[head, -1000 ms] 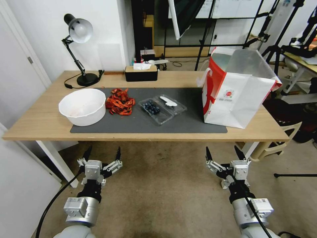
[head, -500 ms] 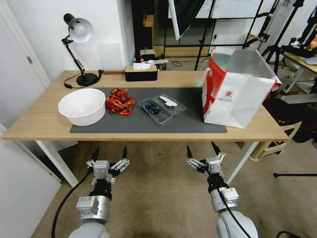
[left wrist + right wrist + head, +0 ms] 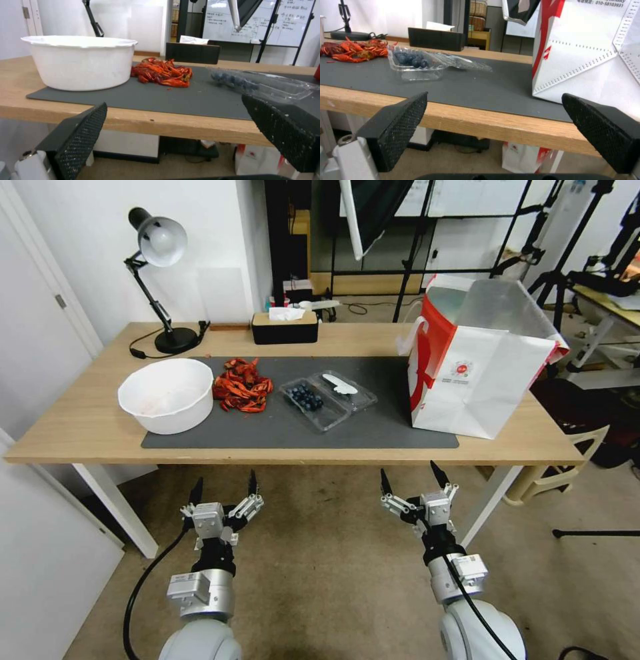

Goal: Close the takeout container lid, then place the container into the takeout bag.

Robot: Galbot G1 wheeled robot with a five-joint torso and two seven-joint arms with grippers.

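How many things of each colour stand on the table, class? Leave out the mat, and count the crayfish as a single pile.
White: 2, the bowl and the takeout bag
Black: 2, the lamp and the tissue box
Red: 1, the crayfish pile
Clear: 1, the takeout container
Total: 6

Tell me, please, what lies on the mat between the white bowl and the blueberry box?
A pile of red crayfish lies on the grey mat, between the white bowl and the open blueberry box; the head view shows it.

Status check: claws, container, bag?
Left claw and right claw open, below table edge. Takeout container on mat, lid open. Takeout bag upright. Path clear.
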